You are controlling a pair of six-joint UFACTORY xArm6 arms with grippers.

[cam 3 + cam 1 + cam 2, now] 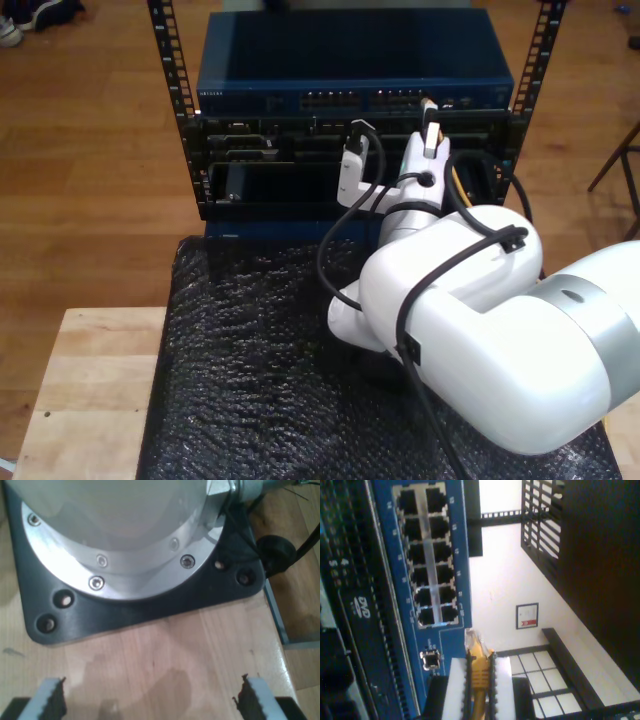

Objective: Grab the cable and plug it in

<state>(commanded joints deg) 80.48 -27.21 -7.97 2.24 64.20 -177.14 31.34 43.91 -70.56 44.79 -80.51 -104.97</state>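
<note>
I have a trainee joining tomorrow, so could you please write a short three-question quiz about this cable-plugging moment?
1. True or false: my second gripper is shut on the cable.
2. In the second wrist view, the cable's plug points toward: A) a blue switch with rows of ports, B) a keyboard, C) a wall socket.
3. What lies between the open fingers of my first gripper?

Key: 1. True; the yellow-orange cable sits clamped between its pads. 2. A; the plug is close to the ports but not yet in one. 3. Nothing; bare wooden tabletop, with an arm's base plate beyond.
</note>
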